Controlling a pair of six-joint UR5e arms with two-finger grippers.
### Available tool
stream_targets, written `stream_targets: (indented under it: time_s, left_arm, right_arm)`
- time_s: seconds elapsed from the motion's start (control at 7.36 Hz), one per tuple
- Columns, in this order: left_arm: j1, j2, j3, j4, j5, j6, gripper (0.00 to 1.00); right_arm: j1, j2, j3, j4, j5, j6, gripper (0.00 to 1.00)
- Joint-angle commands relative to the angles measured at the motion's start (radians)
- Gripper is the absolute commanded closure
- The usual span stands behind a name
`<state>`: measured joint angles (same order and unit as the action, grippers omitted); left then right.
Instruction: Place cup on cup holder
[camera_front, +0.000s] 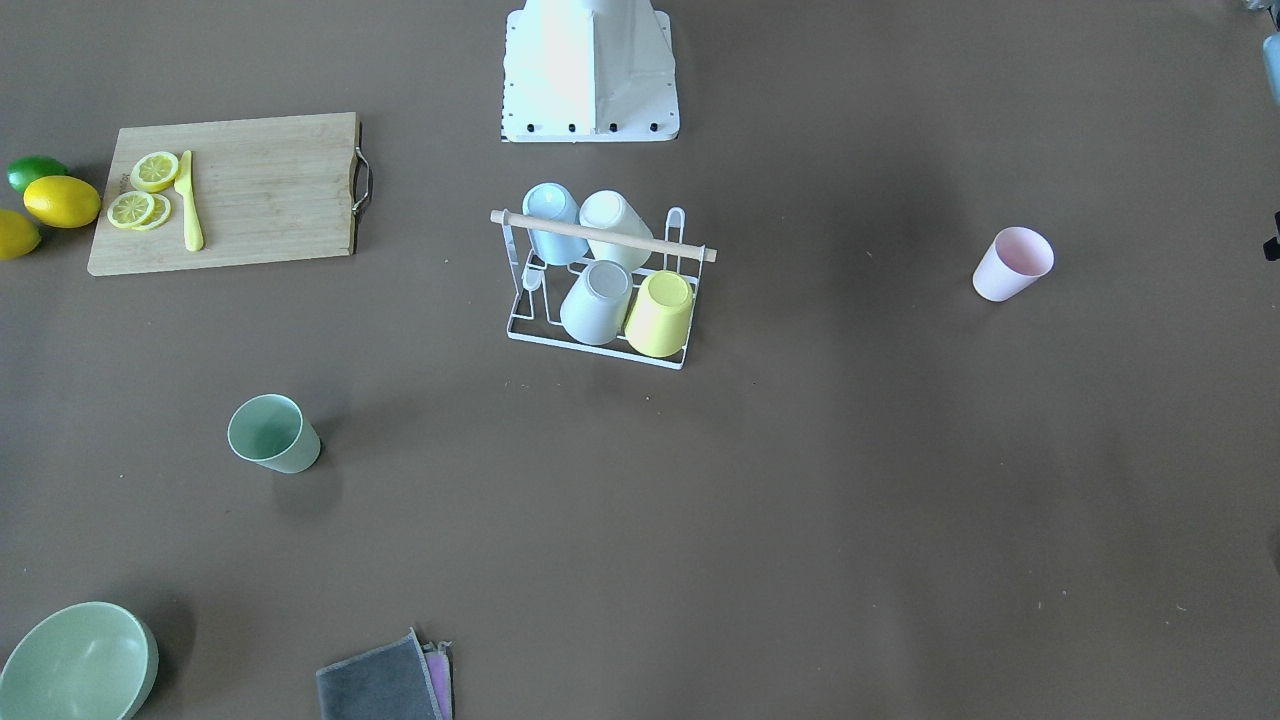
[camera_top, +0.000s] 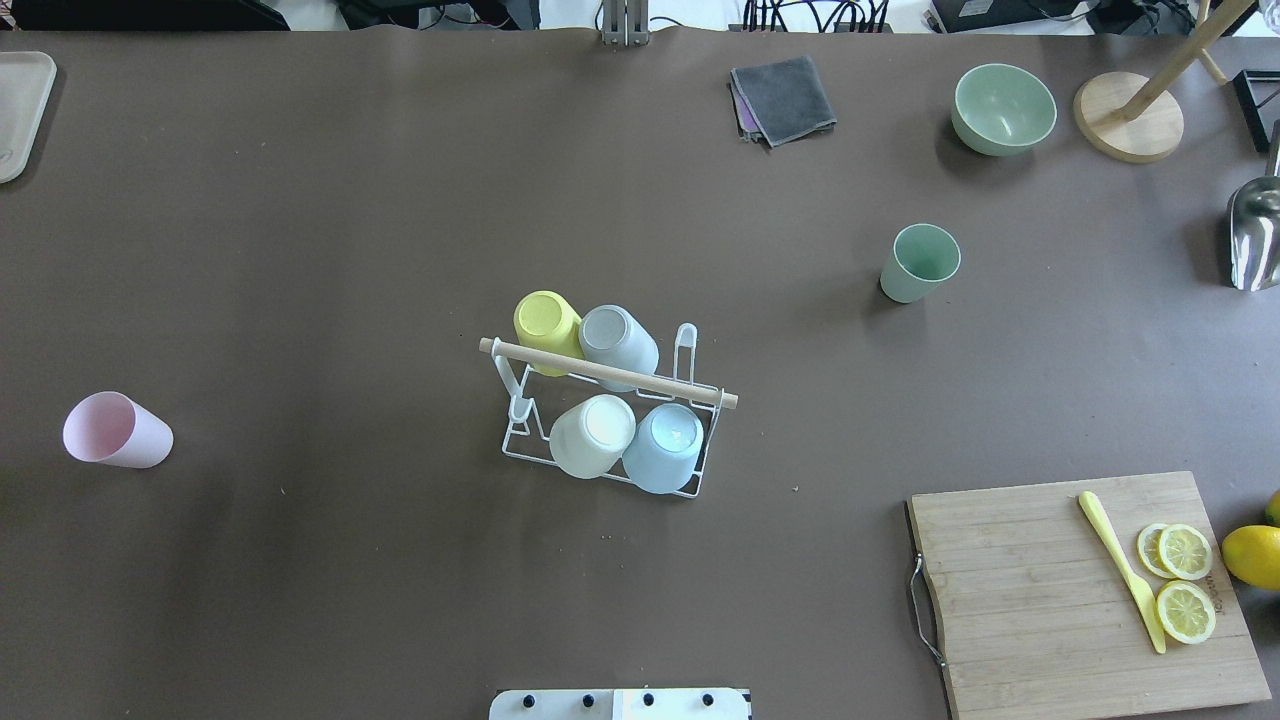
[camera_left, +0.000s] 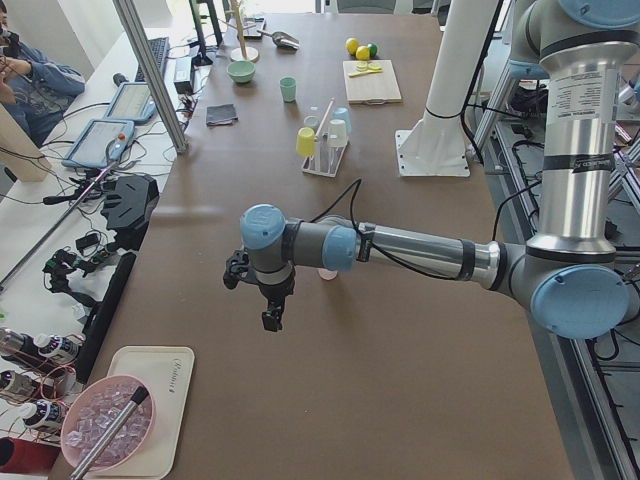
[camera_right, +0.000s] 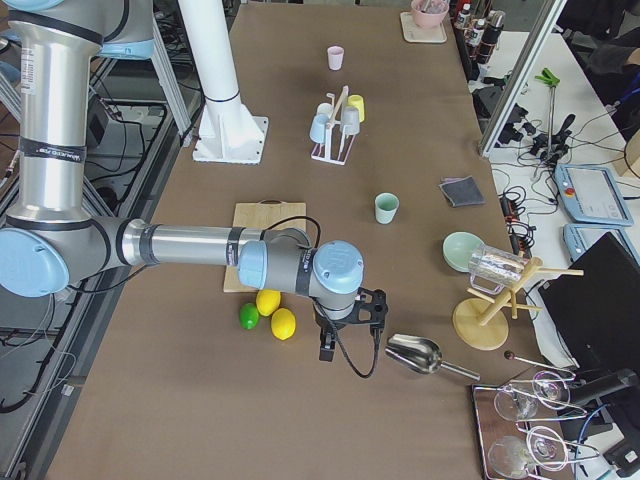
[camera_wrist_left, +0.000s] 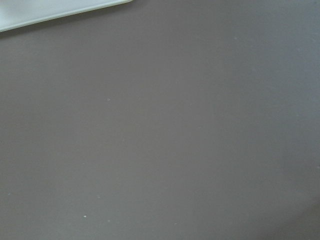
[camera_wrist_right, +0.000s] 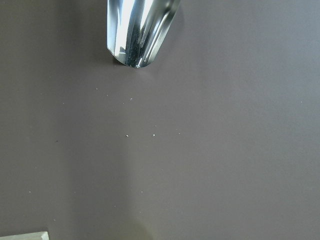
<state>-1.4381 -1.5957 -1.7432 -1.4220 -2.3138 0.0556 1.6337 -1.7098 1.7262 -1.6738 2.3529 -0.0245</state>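
The cup holder (camera_front: 600, 236) (camera_top: 610, 372), a white wire rack with a wooden rod, stands at the table's middle and holds several upturned cups. A pink cup (camera_front: 1012, 264) (camera_top: 115, 430) stands upright on the robot's left. A green cup (camera_front: 272, 433) (camera_top: 918, 262) stands upright at the far right. My left gripper (camera_left: 271, 318) shows only in the exterior left view, above the table between the pink cup and the table's end. My right gripper (camera_right: 325, 350) shows only in the exterior right view, near the lemons. I cannot tell whether either is open.
A cutting board (camera_top: 1050, 600) with a yellow knife and lemon slices lies near right, with lemons (camera_right: 283, 323) and a lime beside it. A metal scoop (camera_wrist_right: 137, 30), a green bowl (camera_top: 1003, 108), a grey cloth (camera_top: 785, 95) and a wooden stand (camera_top: 1128, 120) are at the far right. A tray (camera_top: 20, 110) is at the far left.
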Motion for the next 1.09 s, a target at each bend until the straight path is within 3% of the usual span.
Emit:
stream_targets:
  time_s: [0.0,0.68,0.95]
  left_arm:
    - [0.050,-0.129,-0.007,0.273,0.001,-0.002,0.02]
    - [0.174,-0.280,0.002,0.631,0.002,-0.002,0.02]
    - [0.230,-0.376,0.056,0.754,0.017,-0.002,0.02]
  right_arm:
    - [0.000,-0.001,0.001,0.000,0.002,0.000,0.00]
    - [0.000,0.004,0.009,0.000,0.000,-0.002,0.00]
    - [0.000,0.002,0.006,0.000,0.005,-0.008,0.00]
